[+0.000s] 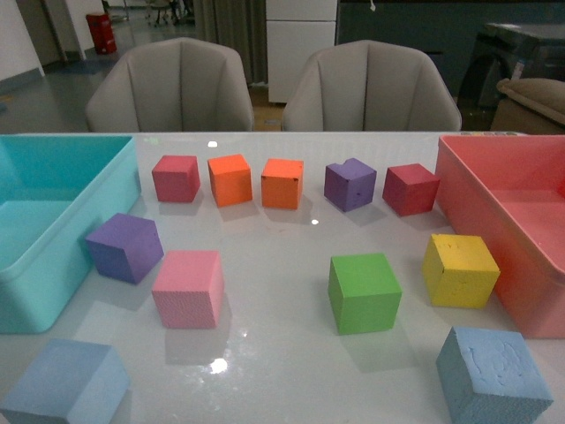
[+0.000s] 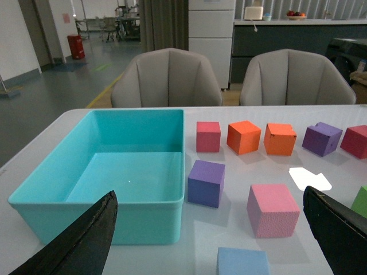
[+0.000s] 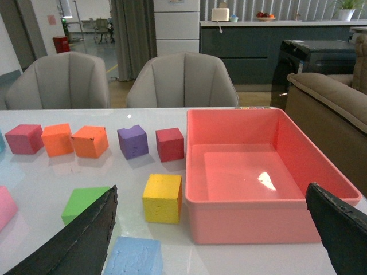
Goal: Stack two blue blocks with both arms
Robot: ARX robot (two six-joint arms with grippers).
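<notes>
White glossy bench (image 1: 282, 291) w/ grey chairs (image 1: 172, 88) behind it, cubes of many colours spread over it. Steel-blue block (image 1: 493, 375), rough-faced, sits at near right edge, in front of yellow cube (image 1: 459, 269) & near pink bin (image 1: 530, 291). Paler blue block (image 1: 66, 384) sits at near left corner, just in front of turquoise bin (image 1: 53, 291); the 2 are well apart. Left tool (image 2: 209, 192) spread wide, holding nothing, paler blue block seen between its fingers. Right tool (image 3: 210, 188) likewise wide, nothing held, steel-blue block between its fingers. Neither tool touches a block.
</notes>
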